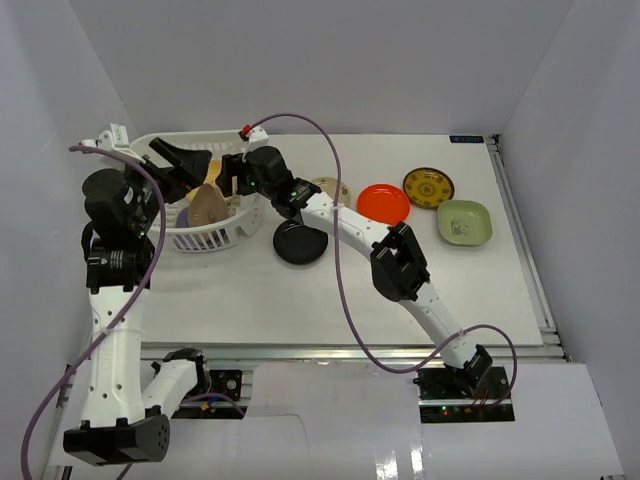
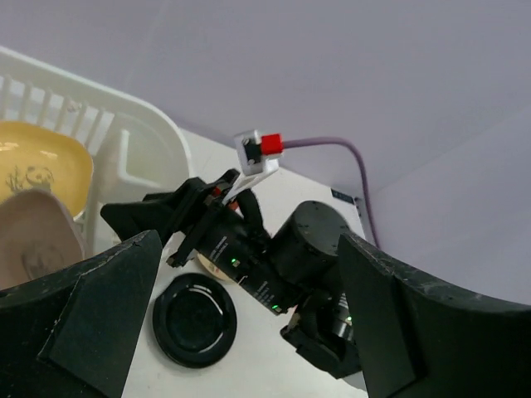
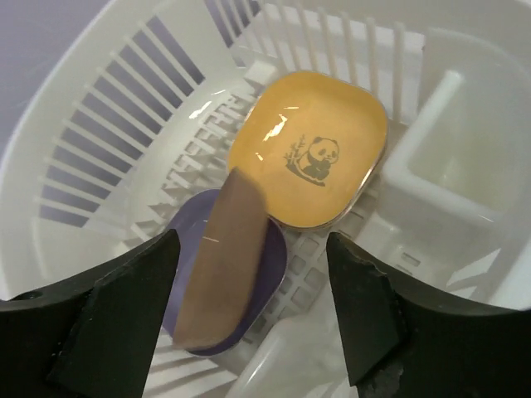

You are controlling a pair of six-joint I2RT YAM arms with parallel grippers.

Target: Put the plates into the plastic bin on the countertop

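The white plastic bin [image 1: 165, 238] stands at the back left of the countertop [image 1: 400, 290]. It holds a yellow panda plate [image 3: 311, 149], a lavender plate [image 3: 274, 274] and a pink-beige plate [image 3: 220, 265] standing tilted on edge over the lavender one. My right gripper [image 1: 232, 178] hovers open and empty above them, also shown in the right wrist view [image 3: 250, 282]. My left gripper [image 1: 190, 170] is open and empty over the bin's far side. A black plate [image 1: 300, 243], an orange-red plate [image 1: 383, 203], a patterned plate [image 1: 429, 187], a light green plate [image 1: 464, 222] and a half-hidden cream plate [image 1: 330, 186] lie on the counter.
A small square compartment [image 3: 448, 157] sits inside the bin's corner. The right arm [image 1: 400, 262] stretches across the middle of the table, and its purple cable [image 1: 335, 270] loops over it. A metal edge rail [image 1: 520, 230] runs along the right side. The left wrist view shows the right gripper's body [image 2: 249, 257] and the black plate [image 2: 195, 319].
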